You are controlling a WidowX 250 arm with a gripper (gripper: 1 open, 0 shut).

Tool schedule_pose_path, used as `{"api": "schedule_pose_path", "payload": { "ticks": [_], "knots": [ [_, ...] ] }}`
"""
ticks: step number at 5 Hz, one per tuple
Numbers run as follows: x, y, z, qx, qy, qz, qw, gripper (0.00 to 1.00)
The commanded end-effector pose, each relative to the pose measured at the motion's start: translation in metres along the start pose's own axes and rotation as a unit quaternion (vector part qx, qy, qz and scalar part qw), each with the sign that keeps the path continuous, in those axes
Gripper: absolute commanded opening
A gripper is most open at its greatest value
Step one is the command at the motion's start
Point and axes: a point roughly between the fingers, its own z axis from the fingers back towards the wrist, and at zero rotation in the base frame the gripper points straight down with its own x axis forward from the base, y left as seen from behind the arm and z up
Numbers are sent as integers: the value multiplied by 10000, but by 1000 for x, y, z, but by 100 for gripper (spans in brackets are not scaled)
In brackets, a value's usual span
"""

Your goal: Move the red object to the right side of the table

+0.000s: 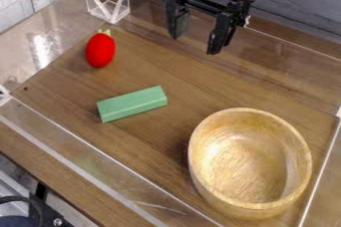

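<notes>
The red object point(100, 49) is a small glossy rounded toy with a tiny yellowish tip, standing on the table point(213, 87) near its left side. My gripper point(196, 32) hangs over the far middle of the table, pointing down, well to the right of the red object and apart from it. Its two black fingers point(174, 22) stand wide apart with nothing between them, so it is open.
A green rectangular block point(132, 104) lies near the middle. A large wooden bowl point(250, 161) sits at the front right. Low clear acrylic walls point(67, 141) border the table, and a clear folded bracket point(107, 5) stands at the far left.
</notes>
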Motion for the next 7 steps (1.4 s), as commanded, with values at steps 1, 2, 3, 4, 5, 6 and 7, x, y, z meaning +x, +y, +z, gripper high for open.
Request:
{"api": "schedule_pose_path", "payload": {
  "ticks": [1, 2, 3, 4, 5, 6, 7],
  "knots": [
    [-1, 13, -12, -7, 159, 57, 9999, 100],
    [-9, 35, -26, -38, 257, 406, 9988, 100],
    [-18, 72, -33, -28, 130, 605, 9981, 0],
    [-25, 96, -35, -19, -41, 754, 9971, 100],
    [-26, 109, -27, -43, -180, 1086, 9939, 100],
    [-25, 122, -22, -40, -268, 1417, 9895, 100],
    [-20, 145, -16, -32, -482, 1749, 9834, 100]
  ]
}}
